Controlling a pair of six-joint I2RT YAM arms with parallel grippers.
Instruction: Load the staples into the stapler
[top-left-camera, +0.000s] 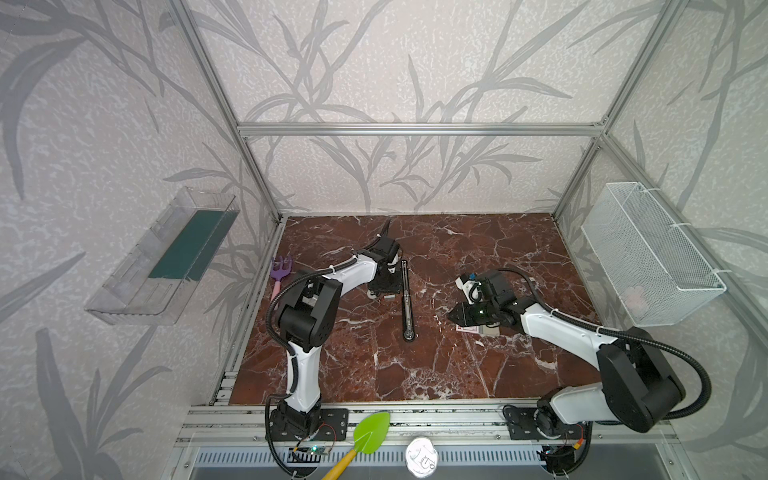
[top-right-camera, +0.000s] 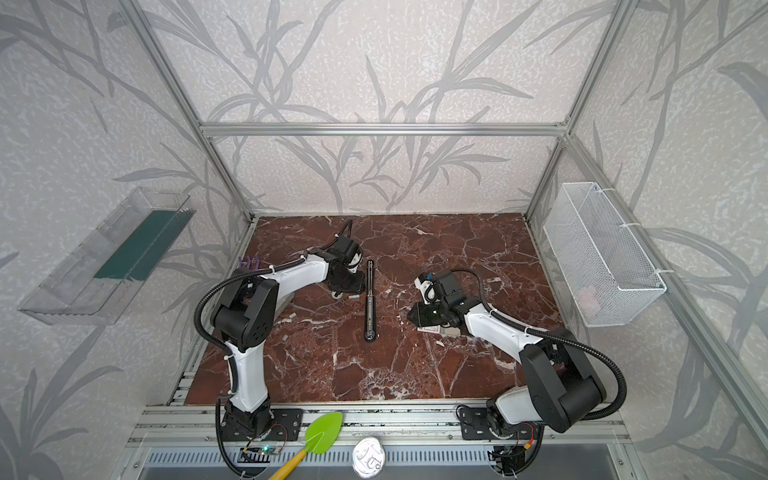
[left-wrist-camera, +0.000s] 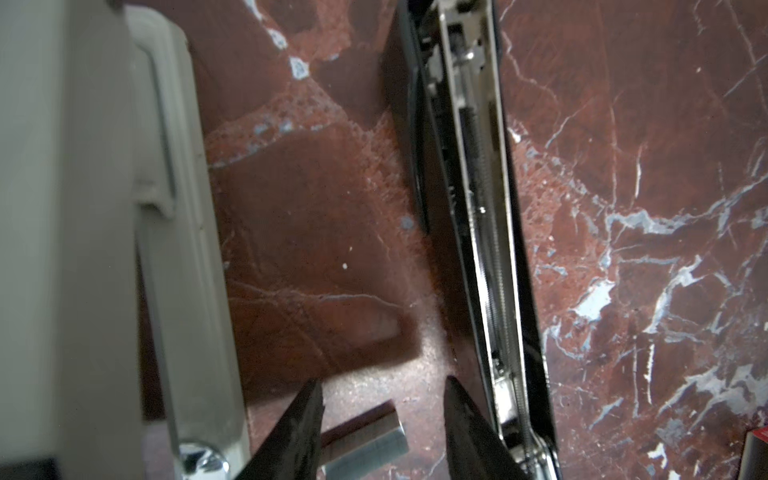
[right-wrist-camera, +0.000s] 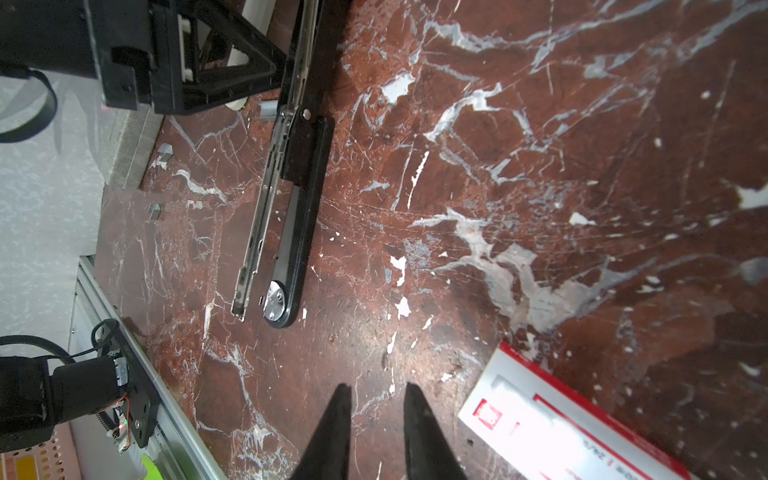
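The black stapler (top-left-camera: 407, 305) (top-right-camera: 370, 303) lies opened flat mid-table, its silver rail (left-wrist-camera: 484, 232) (right-wrist-camera: 259, 224) bare beside the black base (right-wrist-camera: 301, 199). My left gripper (left-wrist-camera: 383, 380) (top-left-camera: 385, 291) points down just left of the rail. It is open, and a short grey strip of staples (left-wrist-camera: 368, 440) (top-left-camera: 389, 297) lies on the marble between its fingers, one end hidden behind a finger. My right gripper (right-wrist-camera: 377, 385) (top-left-camera: 452, 316) hovers low with a narrow empty gap, beside the white staple box with red marks (right-wrist-camera: 561, 428) (top-left-camera: 476, 330).
A beige stapler (left-wrist-camera: 174, 208) lies close beside the left gripper. Loose staple bits (right-wrist-camera: 164, 151) dot the marble. A purple toy rake (top-left-camera: 280, 270) sits by the left wall, a wire basket (top-left-camera: 648, 253) hangs on the right. A green shovel (top-left-camera: 370, 432) rests on the front rail.
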